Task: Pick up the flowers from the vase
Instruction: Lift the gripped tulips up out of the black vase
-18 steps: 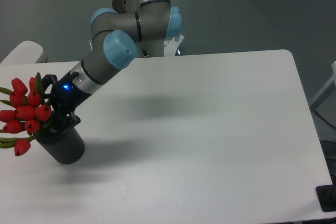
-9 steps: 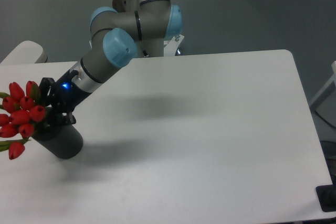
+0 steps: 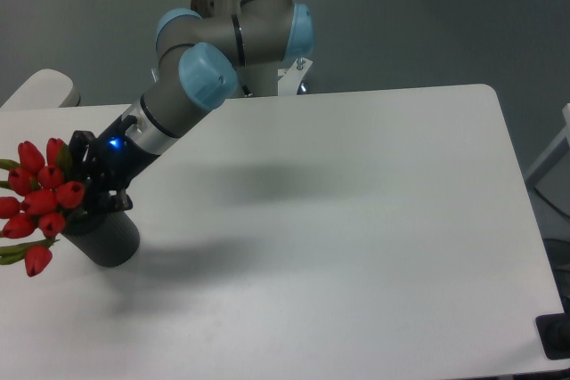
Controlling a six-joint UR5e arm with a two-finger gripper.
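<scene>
Here, jaws (image 3: 85, 195) pinching the flowers (image 3: 40, 202) above the vase (image 3: 105, 238), at the table (image 3: 356, 220)'s left edge.

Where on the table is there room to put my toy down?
The table is bare from the vase across to its right edge and down to the front edge. It is crowded only at the left, where the flowers, the vase and the end effector sit together.
</scene>
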